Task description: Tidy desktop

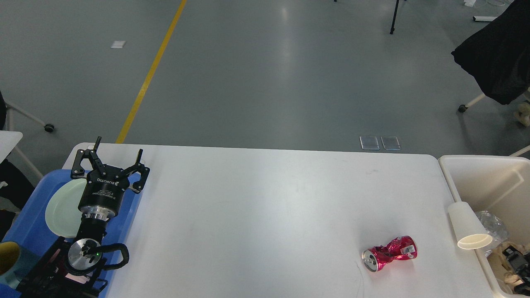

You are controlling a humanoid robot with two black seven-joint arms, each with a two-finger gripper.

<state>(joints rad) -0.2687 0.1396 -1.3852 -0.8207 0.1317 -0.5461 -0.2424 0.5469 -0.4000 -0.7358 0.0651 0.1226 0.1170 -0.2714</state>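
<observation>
The white desktop (265,215) fills the lower view. A crushed red can (389,253) lies on it at the front right. A white paper cup (468,225) lies on its side across the left rim of the cream bin (445,165). My left gripper (119,148) is open and empty, above the far right corner of the blue tray (29,223). My right gripper (513,253) shows as a small dark part low inside the bin among crumpled brown paper (503,260); its fingers cannot be told apart.
The blue tray holds a pale green plate (62,207) and a yellow-lined teal cup (8,258) at the front left edge. Clear crumpled plastic (490,221) lies in the bin. Behind the table is grey floor with a yellow line (149,74).
</observation>
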